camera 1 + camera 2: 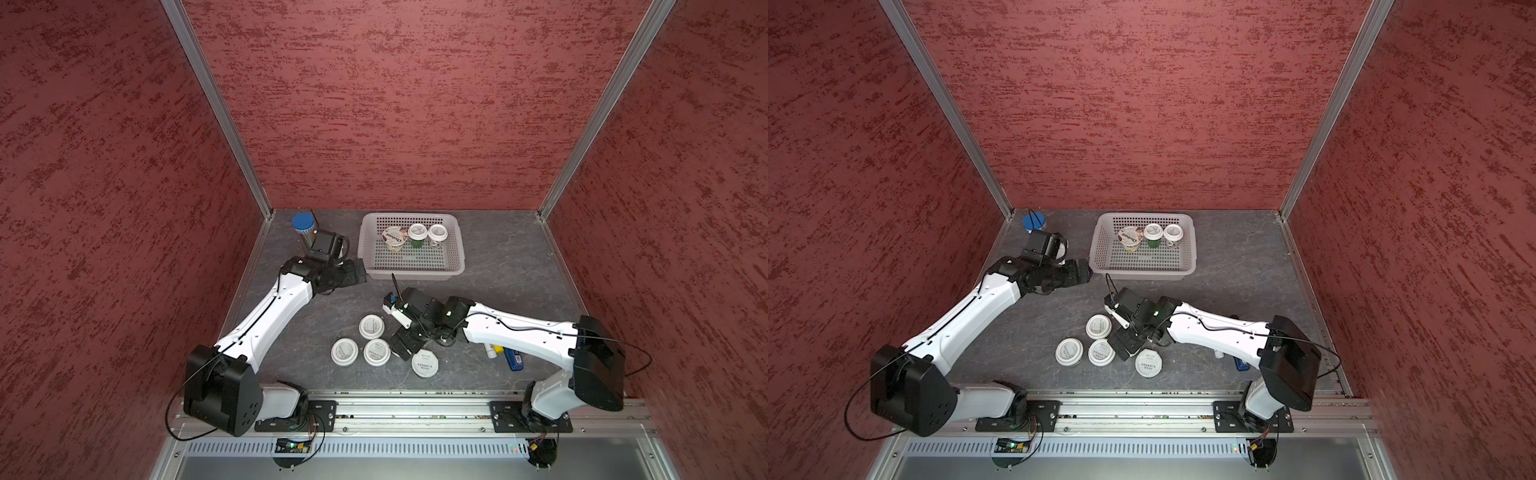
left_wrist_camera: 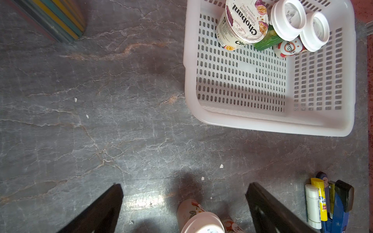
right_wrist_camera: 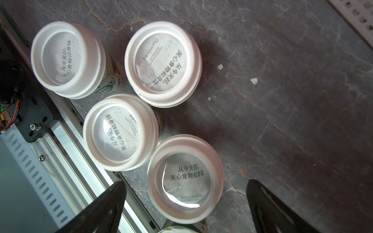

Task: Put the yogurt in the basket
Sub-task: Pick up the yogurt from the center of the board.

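Right jaws: spread wide, gripping nothing; a white-lidded yogurt cup (image 3: 185, 177) stands between them, untouched.
Left jaws: wide open, empty, over bare table by the basket.
Basket (image 1: 415, 272): Chobani cup (image 1: 394, 237), two white-lidded cups (image 1: 417, 232).
Bench (image 1: 498, 270): three more cups (image 1: 371, 326) cluster by the right jaws.

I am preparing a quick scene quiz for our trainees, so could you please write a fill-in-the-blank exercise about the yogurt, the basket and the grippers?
1. The basket holds ___ yogurt cups.
2. The widest cup in it bears the brand name ___.
3. The tall tube in the far corner has a ___ cap.
4. The right gripper, beside a white-lidded cup outside the basket, has its jaws ___.

Missing words: three; Chobani; blue; open.
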{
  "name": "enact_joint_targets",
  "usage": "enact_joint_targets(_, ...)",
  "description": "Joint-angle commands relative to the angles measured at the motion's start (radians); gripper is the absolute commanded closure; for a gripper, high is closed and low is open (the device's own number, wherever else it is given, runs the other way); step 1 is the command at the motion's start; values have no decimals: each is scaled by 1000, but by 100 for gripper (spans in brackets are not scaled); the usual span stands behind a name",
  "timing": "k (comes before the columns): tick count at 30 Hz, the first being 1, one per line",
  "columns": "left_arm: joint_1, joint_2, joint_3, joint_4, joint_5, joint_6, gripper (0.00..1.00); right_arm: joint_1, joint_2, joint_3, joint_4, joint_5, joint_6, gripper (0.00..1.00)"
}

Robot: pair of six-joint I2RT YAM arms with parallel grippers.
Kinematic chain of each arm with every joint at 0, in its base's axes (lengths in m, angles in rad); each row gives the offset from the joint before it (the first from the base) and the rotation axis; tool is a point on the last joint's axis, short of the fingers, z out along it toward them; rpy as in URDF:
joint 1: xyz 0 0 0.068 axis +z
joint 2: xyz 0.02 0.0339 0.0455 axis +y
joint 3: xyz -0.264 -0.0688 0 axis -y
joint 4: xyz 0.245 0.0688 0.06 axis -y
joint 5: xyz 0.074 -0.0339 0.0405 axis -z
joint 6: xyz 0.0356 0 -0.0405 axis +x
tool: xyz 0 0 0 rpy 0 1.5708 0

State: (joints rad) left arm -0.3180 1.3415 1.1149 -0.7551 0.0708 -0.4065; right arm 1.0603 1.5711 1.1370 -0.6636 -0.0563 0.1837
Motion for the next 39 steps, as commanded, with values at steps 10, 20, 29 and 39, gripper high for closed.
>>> enact_joint_targets(10, 4, -18, -7, 2, 6, 14, 0, 10, 58, -4, -10, 53, 2, 12)
enact_joint_targets(20, 4, -28, -9, -2, 12, 9, 0, -12, 28, -39, 2, 122, 13, 20)
enact_joint_targets(29, 4, -22, -15, 6, 19, 6, 0, -17, 23, -23, -7, 110, 26, 13)
enact_joint_targets(39, 3, -22, -15, 11, 24, 5, 0, -16, 38, -16, -6, 124, 28, 18)
